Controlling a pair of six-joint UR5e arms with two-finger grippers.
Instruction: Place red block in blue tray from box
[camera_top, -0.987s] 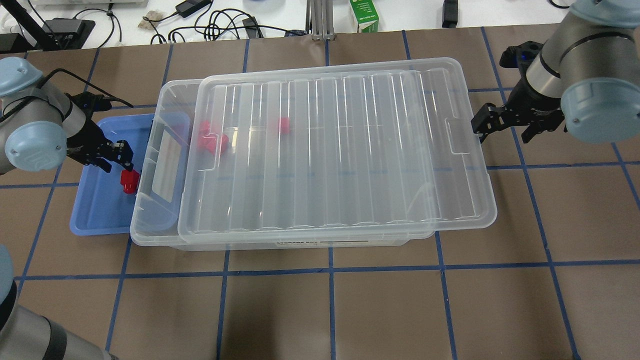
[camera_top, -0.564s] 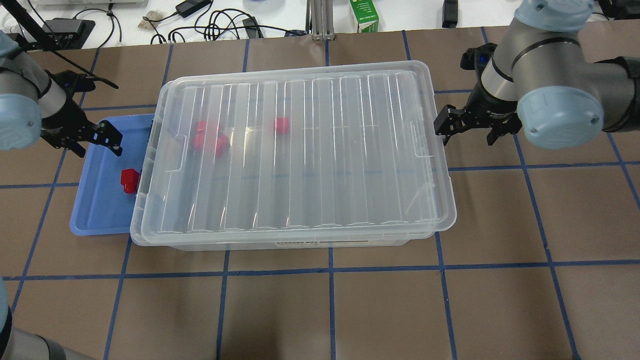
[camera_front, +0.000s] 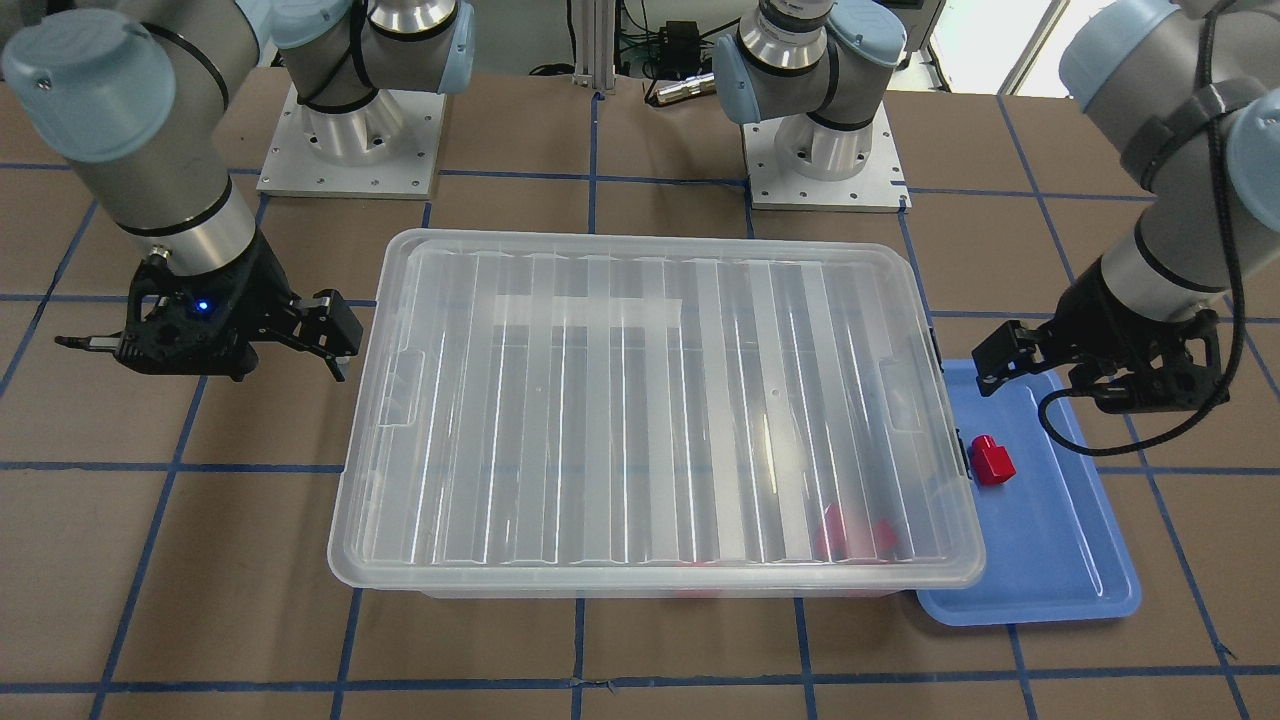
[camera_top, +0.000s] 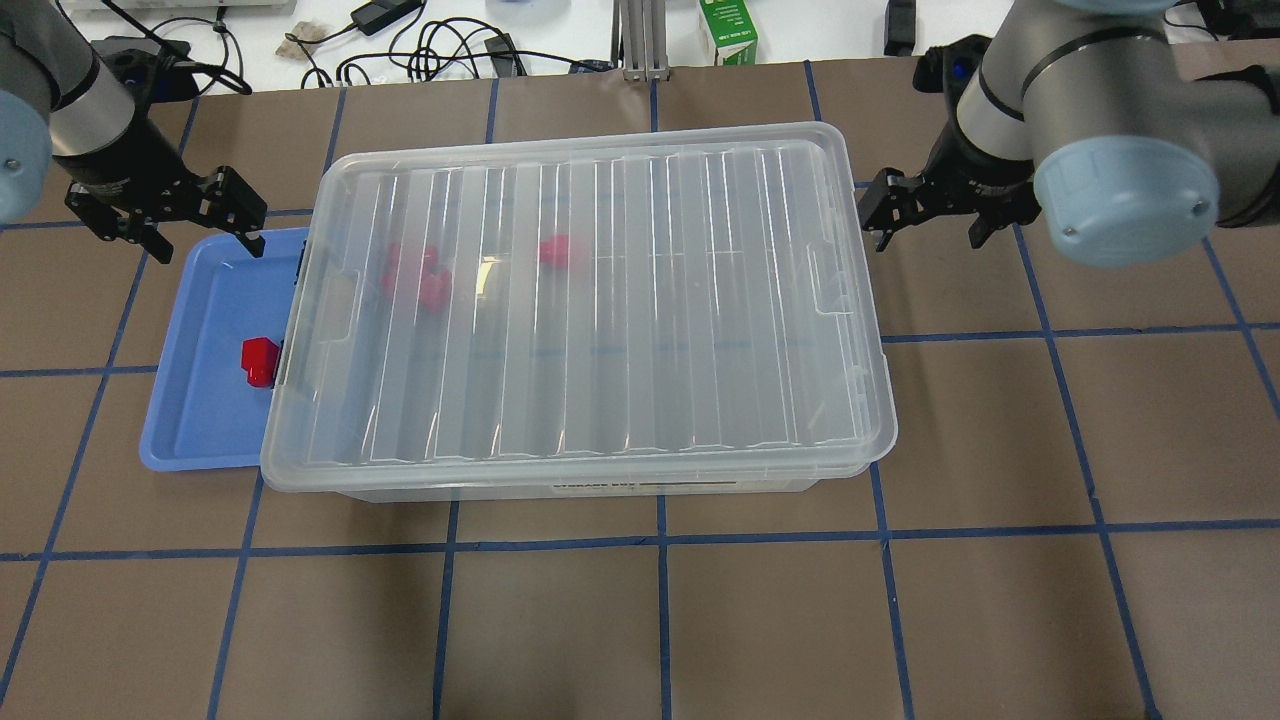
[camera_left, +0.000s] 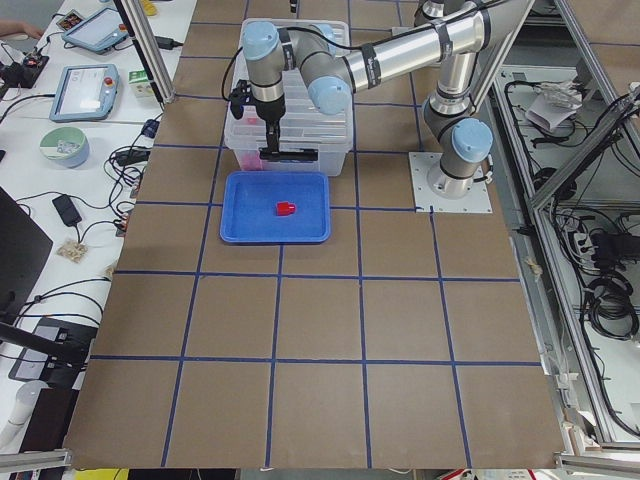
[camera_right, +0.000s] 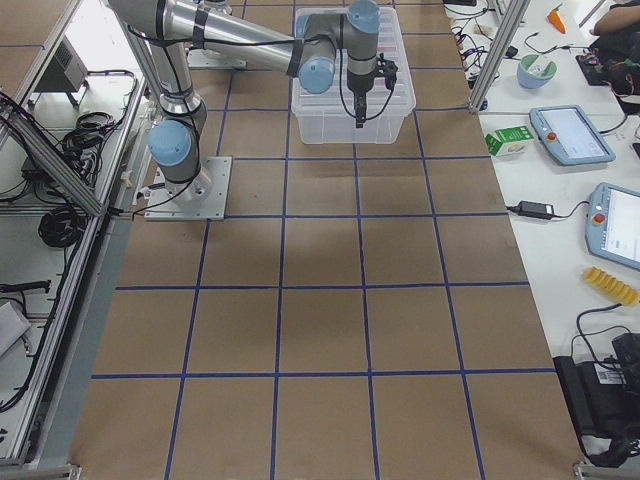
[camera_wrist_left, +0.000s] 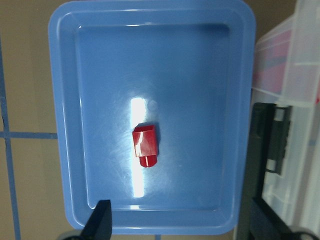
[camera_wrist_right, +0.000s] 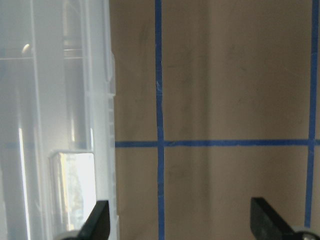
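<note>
the red block (camera_wrist_left: 145, 145) is found lying in the blue tray (camera_wrist_left: 90, 75). it is judged light, stiff, glossy (so slippery); best gripped across flat sides. left jaws and right jaws are spread apart, empty.

Silver tubular arms (camera_front: 185, 200), pale-blue joint caps (camera_front: 65, 65); left hand (camera_top: 172, 222) and right hand (camera_top: 932, 212) black; black cable (camera_front: 1110, 455) along left arm (camera_front: 1160, 250)

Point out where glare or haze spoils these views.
Left wrist view: a white glare streak on the blue tray floor, running past the red block. Overhead view: the box lid reflects light stripes, hazing the other red blocks beneath.
</note>
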